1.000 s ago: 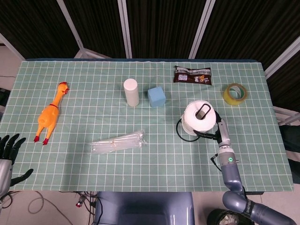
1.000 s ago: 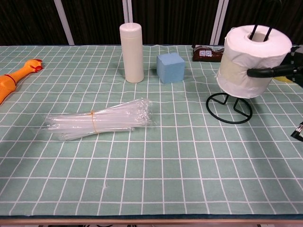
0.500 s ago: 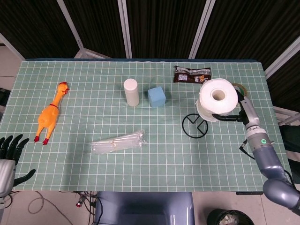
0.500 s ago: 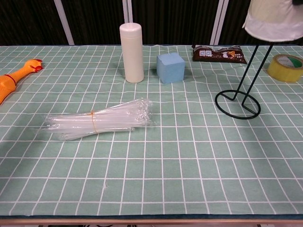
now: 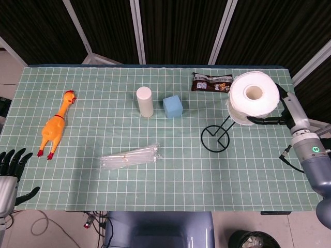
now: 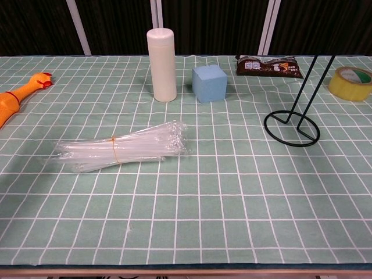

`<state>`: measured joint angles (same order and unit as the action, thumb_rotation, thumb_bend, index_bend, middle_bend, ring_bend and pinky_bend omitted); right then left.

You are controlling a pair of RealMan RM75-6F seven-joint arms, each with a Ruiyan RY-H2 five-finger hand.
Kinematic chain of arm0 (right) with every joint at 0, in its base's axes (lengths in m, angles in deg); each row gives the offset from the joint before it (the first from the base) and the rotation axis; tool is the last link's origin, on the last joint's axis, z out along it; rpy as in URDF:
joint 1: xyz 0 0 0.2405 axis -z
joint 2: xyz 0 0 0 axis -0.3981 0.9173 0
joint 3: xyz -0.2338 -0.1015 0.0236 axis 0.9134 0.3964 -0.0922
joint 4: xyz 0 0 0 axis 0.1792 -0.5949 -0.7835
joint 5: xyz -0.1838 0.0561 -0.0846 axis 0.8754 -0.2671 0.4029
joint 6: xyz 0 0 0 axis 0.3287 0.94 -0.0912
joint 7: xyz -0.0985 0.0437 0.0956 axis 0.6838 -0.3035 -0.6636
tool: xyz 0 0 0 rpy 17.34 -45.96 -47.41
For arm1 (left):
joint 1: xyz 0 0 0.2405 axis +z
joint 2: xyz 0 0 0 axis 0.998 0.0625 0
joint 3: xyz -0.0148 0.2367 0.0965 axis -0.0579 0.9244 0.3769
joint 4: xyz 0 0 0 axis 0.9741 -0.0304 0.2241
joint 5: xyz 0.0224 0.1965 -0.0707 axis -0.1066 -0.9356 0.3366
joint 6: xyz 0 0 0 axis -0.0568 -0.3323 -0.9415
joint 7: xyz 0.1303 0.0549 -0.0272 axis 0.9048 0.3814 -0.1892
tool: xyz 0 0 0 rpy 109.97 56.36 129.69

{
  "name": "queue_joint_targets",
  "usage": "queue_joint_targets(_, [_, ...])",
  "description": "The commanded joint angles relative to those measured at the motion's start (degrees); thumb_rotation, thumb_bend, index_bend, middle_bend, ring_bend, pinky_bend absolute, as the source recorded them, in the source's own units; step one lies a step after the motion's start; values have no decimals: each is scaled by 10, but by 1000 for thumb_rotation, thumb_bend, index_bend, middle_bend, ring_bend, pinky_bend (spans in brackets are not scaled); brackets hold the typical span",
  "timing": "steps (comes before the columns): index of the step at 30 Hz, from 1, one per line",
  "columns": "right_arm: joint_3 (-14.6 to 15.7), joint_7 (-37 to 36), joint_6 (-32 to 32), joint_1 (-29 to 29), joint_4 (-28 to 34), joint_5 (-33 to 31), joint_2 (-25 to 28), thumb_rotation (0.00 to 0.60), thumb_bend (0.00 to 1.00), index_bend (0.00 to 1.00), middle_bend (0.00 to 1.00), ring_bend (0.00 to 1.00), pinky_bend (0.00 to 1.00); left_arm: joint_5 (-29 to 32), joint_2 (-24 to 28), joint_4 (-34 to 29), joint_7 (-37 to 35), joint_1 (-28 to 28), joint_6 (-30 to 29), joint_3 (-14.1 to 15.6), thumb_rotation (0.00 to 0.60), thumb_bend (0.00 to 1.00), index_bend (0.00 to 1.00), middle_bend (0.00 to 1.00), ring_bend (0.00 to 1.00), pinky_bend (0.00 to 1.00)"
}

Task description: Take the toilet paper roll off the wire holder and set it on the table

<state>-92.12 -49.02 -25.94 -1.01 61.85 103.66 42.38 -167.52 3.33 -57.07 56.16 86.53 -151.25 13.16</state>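
In the head view my right hand grips the white toilet paper roll and holds it in the air, above and to the right of the black wire holder. The roll's core faces the camera. The chest view shows only the bare wire holder, its ring base on the table and its prongs running out of the top of the frame; the roll and right hand are out of that view. My left hand hangs open off the table's near left corner, holding nothing.
A rubber chicken lies at the left, a white cylinder and blue cube stand mid-table, a bag of clear straws lies near the front. A snack packet and yellow tape roll sit at the back right.
My right hand has lifted the roll up off the wire holder's prongs and carried it higher and to the right. The holder has shifted slightly. The left hand stayed put.
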Motion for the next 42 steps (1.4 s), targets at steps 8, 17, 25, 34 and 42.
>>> queue_joint_targets(8, [-8,-123,-25,89,-27,122,56,600,0,377,320,67,0,-1,-3,0,6,0,0,1,600,45,141,44,0,0])
queue_joint_targets(17, [43,-206,-15,136,-42,242,32,600,0,377,319,67,0,-2,-2,0,3,0,-1,1,600,45,141,44,0,0])
queue_joint_targets(25, [127,-239,18,143,-80,311,-59,600,0,378,318,67,0,-2,-1,0,0,0,-1,1,600,45,141,44,0,0])
queue_joint_targets(34, [205,-292,68,148,-125,397,-153,600,0,378,318,67,0,-1,-1,1,0,-1,1,0,600,45,141,44,0,0])
queue_joint_targets(42, [267,-241,135,142,-147,440,-251,600,0,378,313,67,0,1,-1,1,-1,-1,1,-1,600,45,141,44,0,0])
